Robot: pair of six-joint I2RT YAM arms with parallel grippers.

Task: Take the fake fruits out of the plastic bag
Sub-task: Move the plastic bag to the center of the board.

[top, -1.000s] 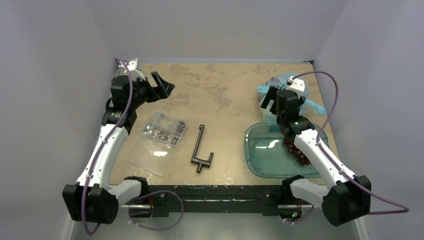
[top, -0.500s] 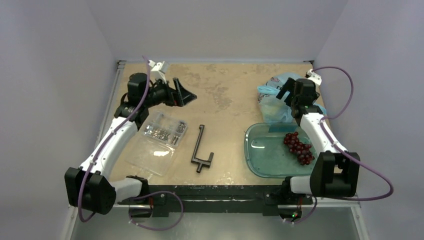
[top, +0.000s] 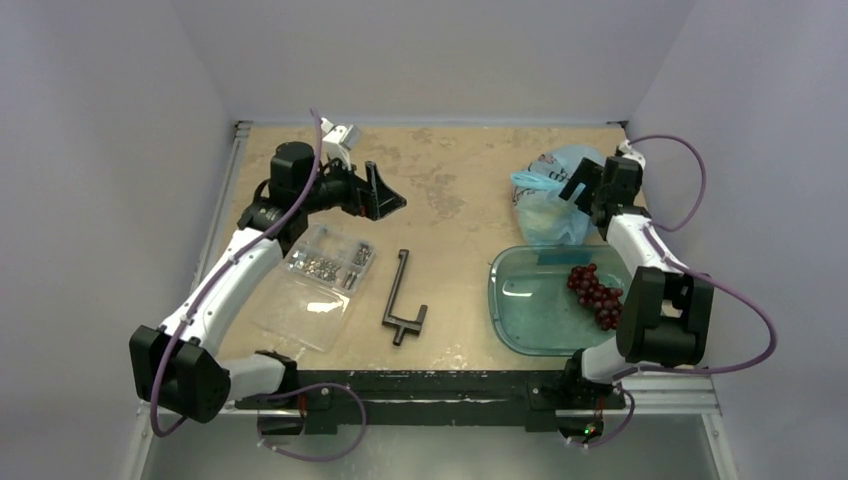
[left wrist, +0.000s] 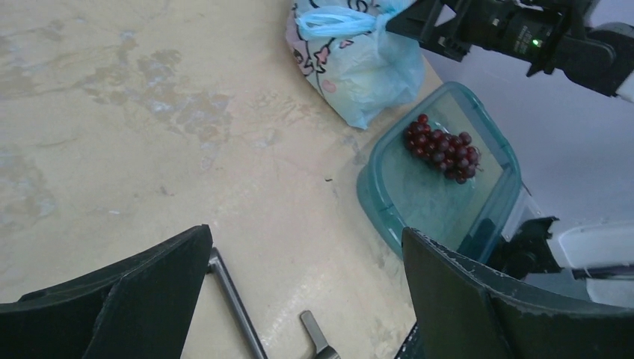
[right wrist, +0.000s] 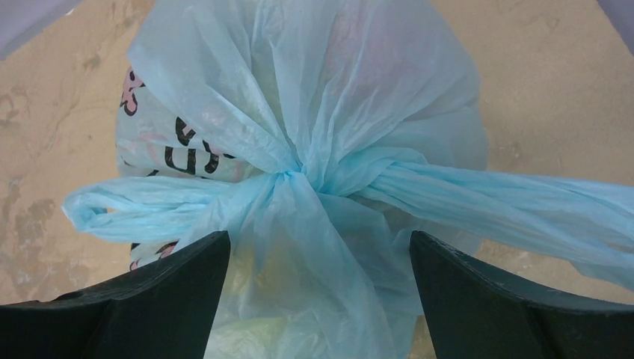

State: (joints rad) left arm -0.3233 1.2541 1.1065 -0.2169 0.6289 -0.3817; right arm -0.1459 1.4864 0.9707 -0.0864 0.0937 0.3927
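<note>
Right wrist view showed my right tool (right wrist: pixel 318 250) wide apart above the plastic bag (right wrist: pixel 314 97) knot (right wrist: pixel 295 179), ready to untie it. My left tool (left wrist: pixel 306 232) hung apart too.

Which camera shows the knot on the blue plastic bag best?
The right wrist view: the knot sits centred and close, every fold clear. The top external view shows the plastic bag small, its knot hard to make out. The left wrist view shows it distant, with one handle loop visible.
</note>
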